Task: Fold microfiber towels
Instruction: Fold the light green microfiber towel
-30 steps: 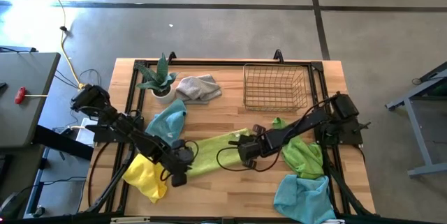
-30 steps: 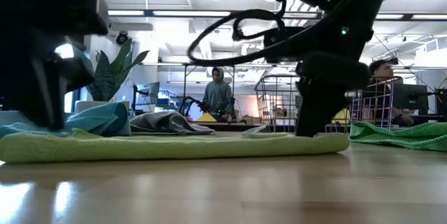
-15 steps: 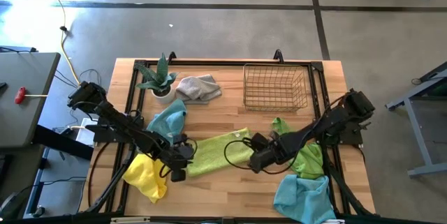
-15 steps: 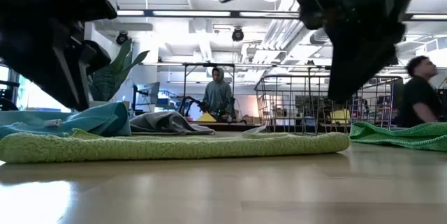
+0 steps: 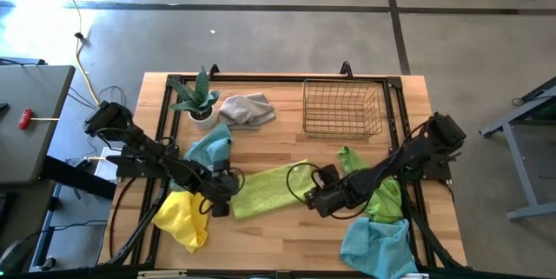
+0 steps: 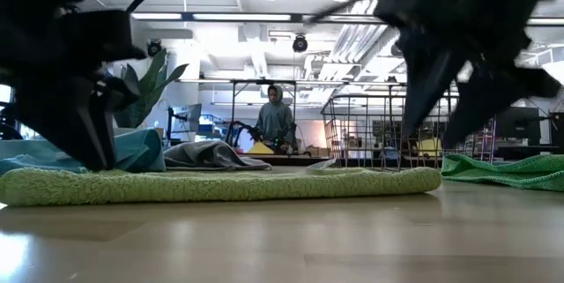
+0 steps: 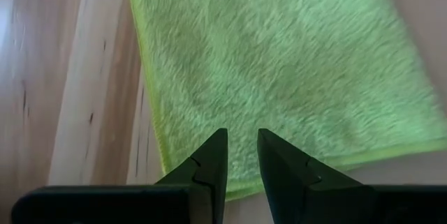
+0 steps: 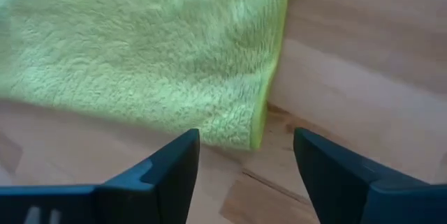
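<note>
A lime green towel (image 5: pixel 269 189) lies folded into a flat strip at the table's middle. My left gripper (image 7: pixel 242 140) stands over its left end (image 6: pixel 53 184), pointing steeply down, open by a narrow gap with nothing between the fingers. My right gripper (image 8: pixel 244 147) hangs open wide above the strip's right near corner (image 8: pixel 255 130), clear of it (image 6: pixel 438 137). Other towels lie loose: light blue (image 5: pixel 211 150), grey (image 5: pixel 247 108), yellow (image 5: pixel 182 219), another green (image 5: pixel 380 192), another light blue (image 5: pixel 375 244). My left gripper's fingertips (image 6: pixel 99 161) reach down to the top of the green towel's left end. I cannot tell whether they touch it.
A wire basket (image 5: pixel 341 108) stands at the far right. A potted plant (image 5: pixel 198 98) stands at the far left, beside the grey towel. Bare wood (image 5: pixel 278 240) lies along the near edge between the yellow and light blue towels.
My right gripper has let go of the green towel's right end, risen, rolled about its own line and opened wide. My left gripper has moved toward the towel's left end and come down over it. The towel has stayed flat.
</note>
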You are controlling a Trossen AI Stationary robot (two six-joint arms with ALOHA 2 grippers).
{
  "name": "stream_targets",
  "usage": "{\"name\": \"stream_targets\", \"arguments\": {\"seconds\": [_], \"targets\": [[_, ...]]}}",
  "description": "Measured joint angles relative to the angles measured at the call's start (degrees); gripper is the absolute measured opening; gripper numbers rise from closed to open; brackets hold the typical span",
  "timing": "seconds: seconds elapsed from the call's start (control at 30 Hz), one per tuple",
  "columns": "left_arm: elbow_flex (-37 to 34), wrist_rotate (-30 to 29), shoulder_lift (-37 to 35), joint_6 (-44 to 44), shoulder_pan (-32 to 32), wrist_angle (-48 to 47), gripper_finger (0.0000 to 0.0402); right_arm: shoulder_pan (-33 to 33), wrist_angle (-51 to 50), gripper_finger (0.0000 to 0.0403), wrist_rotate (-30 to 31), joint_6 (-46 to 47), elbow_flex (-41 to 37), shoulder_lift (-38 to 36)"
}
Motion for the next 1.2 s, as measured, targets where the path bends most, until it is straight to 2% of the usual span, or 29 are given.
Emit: {"name": "stream_targets", "arguments": {"seconds": [0.17, 0.23, 0.47, 0.77, 0.9, 1.2], "targets": [[-2.2, 0.1, 0.0, -0.4, 0.0, 3.5, 0.0071, 0.9, 19.9, 0.0226, -0.3, 5.6, -11.2, 0.0], [-2.7, 0.1, 0.0, -0.4, 0.0, 4.7, 0.0071, 1.3, 26.7, 0.0225, 2.2, 7.2, -15.0, -0.4], [-2.8, 2.7, 0.0, 0.0, -0.1, 9.7, 0.0072, 1.5, 43.2, 0.0209, 7.1, 8.2, -23.5, -0.2], [-2.8, 3.1, 0.0, 0.5, -0.1, 13.5, 0.0071, 1.3, 44.0, 0.0184, 11.0, 7.8, -24.1, 0.0], [-2.8, 4.8, 0.0, 0.2, -0.1, 13.5, 0.0071, 0.6, 42.9, 0.0149, 12.6, 7.7, -24.1, 0.0], [-2.8, 4.8, 0.0, 0.1, -0.1, 13.5, 0.0071, -1.0, 42.8, 0.0061, 11.4, 4.6, -24.2, 0.0]]}}
